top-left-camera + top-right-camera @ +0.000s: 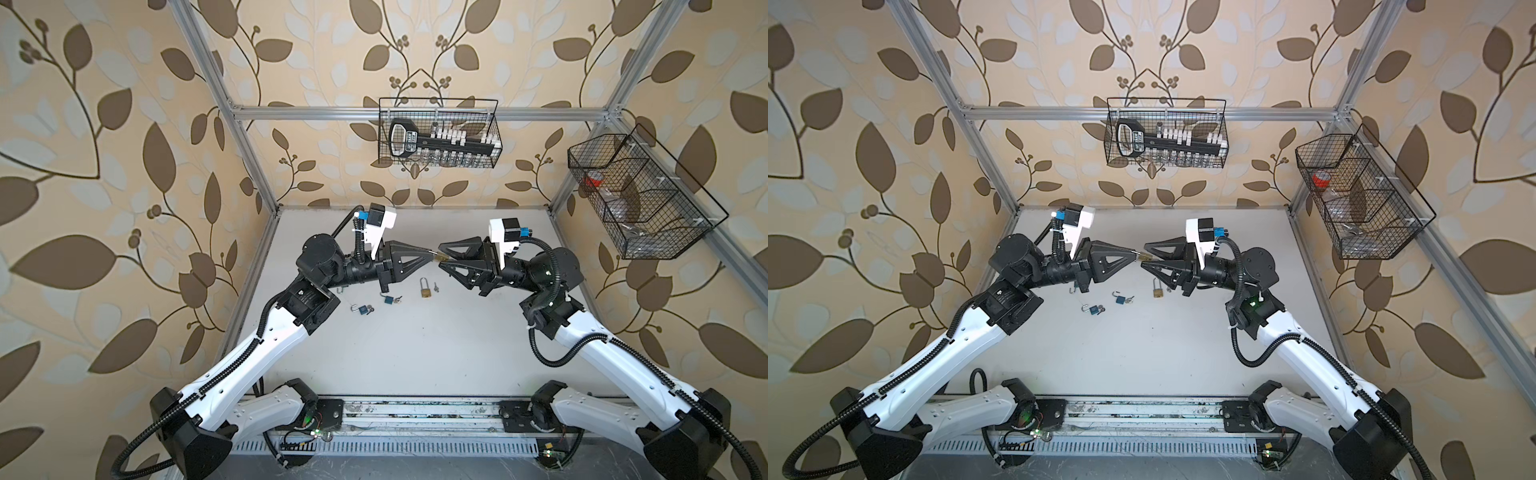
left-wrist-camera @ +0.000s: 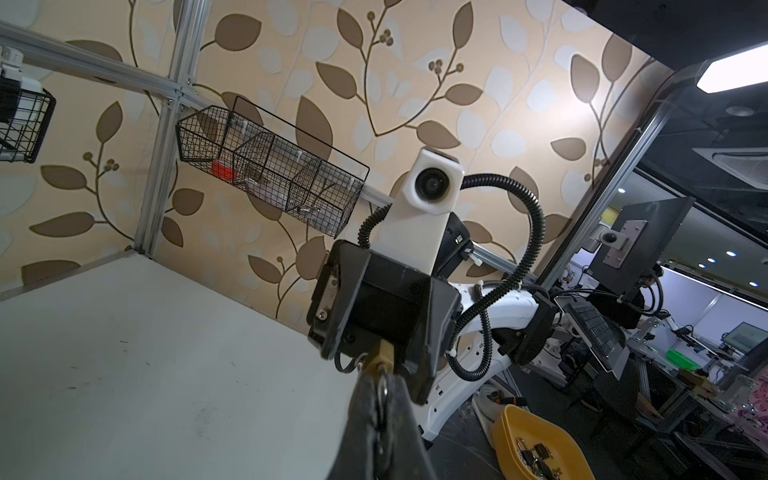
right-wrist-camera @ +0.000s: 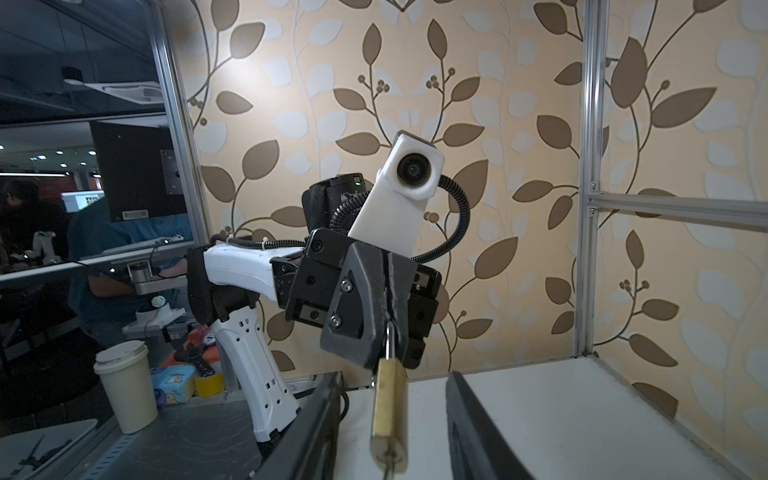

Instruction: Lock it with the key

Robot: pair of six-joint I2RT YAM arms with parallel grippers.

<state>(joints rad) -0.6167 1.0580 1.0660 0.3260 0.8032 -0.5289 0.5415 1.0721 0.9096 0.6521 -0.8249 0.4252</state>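
In both top views your left gripper (image 1: pixel 429 250) extends from the left of the frame to just above centre. Its jaws are pressed together on the shackle of the brass padlock (image 1: pixel 439 257), which it holds in the air above the surface (image 1: pixel 415 357).

Below it, in the middle of the frame, three more locks lie on the surface. From left to right they are an open-shackled padlock (image 1: pixel 363 308), a blue padlock (image 1: pixel 389 300) and a second brass padlock (image 1: pixel 424 294). A small key (image 1: pixel 435 286) lies just beside that last one on its right. Nothing touches any of these.

Further right, the held lock's body points at your right gripper (image 1: pixel 442 256), whose arm extends from the right of the frame. In the right wrist view its jaws stand spread, one on each side of the brass padlock (image 3: pixel 390 409). A gap shows on both sides, so it is around the lock and not gripping it.

I judge you early to midway through. The lock is lifted and presented, but the second arm has no hold on it yet. You cannot tell from here whether a key sits in its keyway or whether the shackle is pushed home. What is left is most likely to clamp the body, seat the shackle and turn the key.
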